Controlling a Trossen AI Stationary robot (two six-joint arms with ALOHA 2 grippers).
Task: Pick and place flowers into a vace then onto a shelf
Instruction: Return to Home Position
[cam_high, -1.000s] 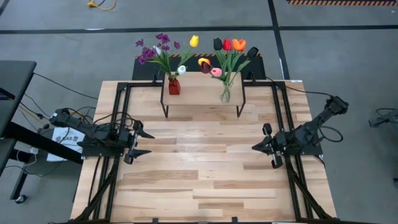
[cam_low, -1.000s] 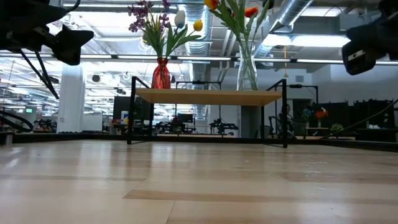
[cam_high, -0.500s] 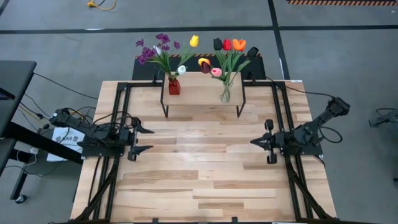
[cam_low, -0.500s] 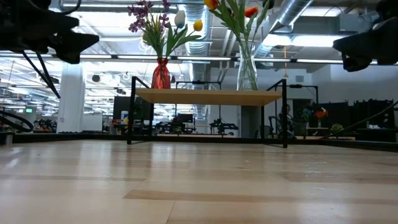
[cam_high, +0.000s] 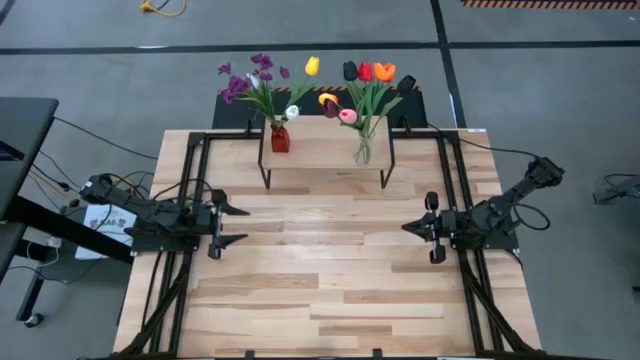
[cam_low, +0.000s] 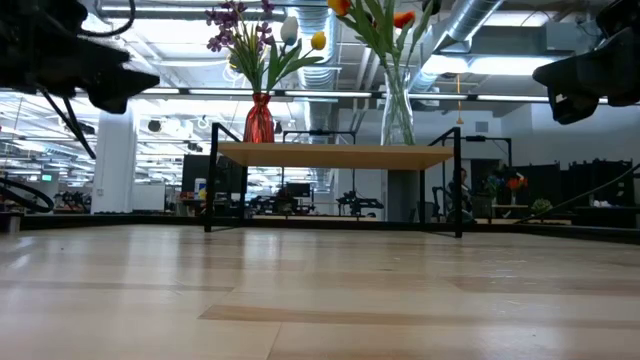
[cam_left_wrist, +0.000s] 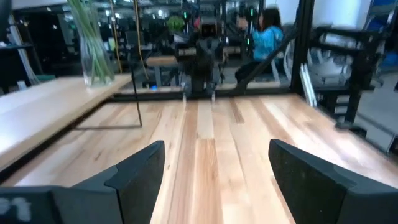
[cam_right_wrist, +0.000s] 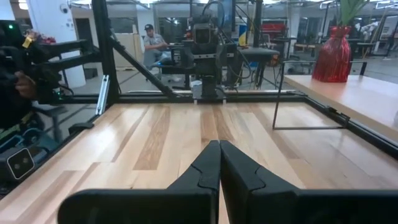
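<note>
**Task items.** The shelf (cam_high: 325, 150) is standing at the far middle of the surface (cam_high: 320, 290), and both vases are resting on its board.

- The red vase (cam_high: 280, 138) is sitting on the left part of the shelf. It is carrying the purple blossoms (cam_high: 240, 82), a yellow tulip (cam_high: 312, 66) and a white tulip (cam_high: 292, 112).
- The transparent vase (cam_high: 362, 152) is sitting on the right part of the shelf, well apart from the red vase. It is carrying the near-black tulip (cam_high: 350, 70), the red tulip (cam_high: 366, 71), the orange tulip (cam_high: 384, 71) and the pink tulip (cam_high: 348, 116).
- In the low view, both vases are standing upright.

**Left arm.** The left gripper (cam_high: 235, 225) is hovering above the left part of the surface, nearer than the shelf, and is pointing to the right. Its jaws are standing wide apart and are holding nothing. The left wrist view is showing bare planks between them.

**Right arm.** The right gripper (cam_high: 410, 228) is hovering above the right part of the surface, nearer than the shelf. It is facing the left gripper and is well apart from it. Its jaws are pressing together with nothing between them, as the right wrist view is showing.
</note>
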